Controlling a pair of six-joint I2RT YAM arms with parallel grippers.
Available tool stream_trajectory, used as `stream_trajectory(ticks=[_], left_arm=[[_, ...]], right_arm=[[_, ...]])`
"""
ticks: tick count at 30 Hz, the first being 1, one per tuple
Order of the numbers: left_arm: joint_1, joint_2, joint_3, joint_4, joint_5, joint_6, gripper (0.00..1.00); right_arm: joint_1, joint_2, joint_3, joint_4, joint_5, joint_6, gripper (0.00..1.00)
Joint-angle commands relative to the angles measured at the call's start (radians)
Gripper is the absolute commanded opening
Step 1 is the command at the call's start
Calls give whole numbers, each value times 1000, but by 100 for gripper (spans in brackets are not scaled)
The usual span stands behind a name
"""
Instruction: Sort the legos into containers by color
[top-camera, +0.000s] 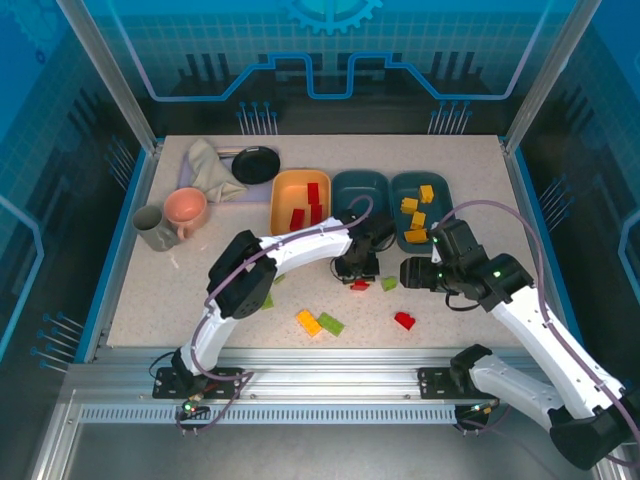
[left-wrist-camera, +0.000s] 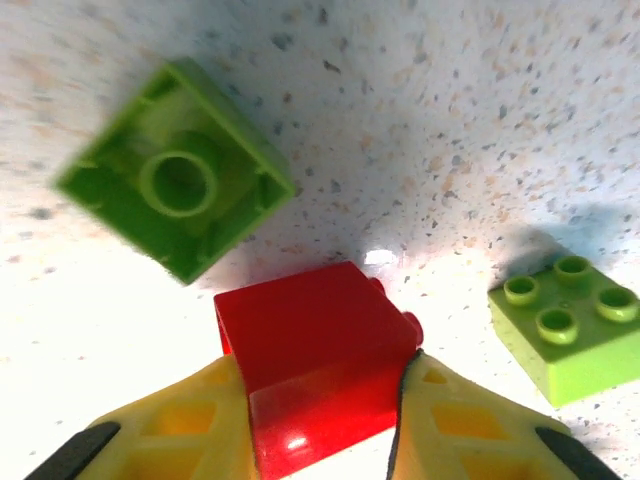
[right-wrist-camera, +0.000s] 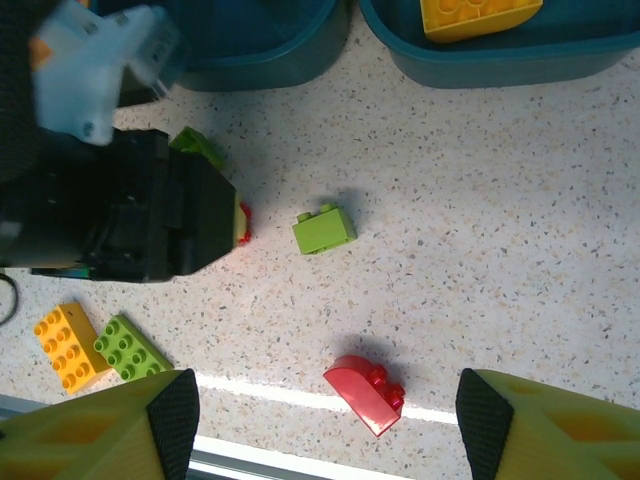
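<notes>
My left gripper (left-wrist-camera: 320, 420) is shut on a red lego (left-wrist-camera: 310, 340) lying on the table, its yellow fingers (left-wrist-camera: 190, 420) pressed against both sides. From above, that gripper (top-camera: 358, 278) stands just in front of the middle teal container (top-camera: 342, 190). A lime lego lies upside down (left-wrist-camera: 175, 210) to one side and another lime lego (left-wrist-camera: 565, 325) studs-up to the other. My right gripper (right-wrist-camera: 325, 425) hangs open behind a rounded red lego (right-wrist-camera: 365, 393) without touching it. The orange container (top-camera: 281, 190) holds red legos and the right teal container (top-camera: 400, 190) holds yellow ones.
A yellow lego (top-camera: 308, 322) and a lime lego (top-camera: 331, 323) lie side by side near the front edge. Another lime lego (top-camera: 268, 300) shows beside the left arm. A pink cup (top-camera: 186, 208), grey cup (top-camera: 151, 227), cloth (top-camera: 208, 165) and black dish (top-camera: 256, 164) stand at the back left.
</notes>
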Motion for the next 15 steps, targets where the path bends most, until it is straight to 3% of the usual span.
stream_trajectory(ticks=[1,5,10,15], left_arm=[[31,-143,28,-95,-106,14,25],[148,-227,12,-105,-156,58,25],[320,-209,47,-54,-127,137,25],[331,-142,140,-76,-59,210,39]], right_arm=[[23,-37,-7,35,-49,-48,71],[54,-51,-47,191,-184,-101,71],[97,40,-57,289,-207,-80,70],[100,107,-33,294,-179,-77,71]])
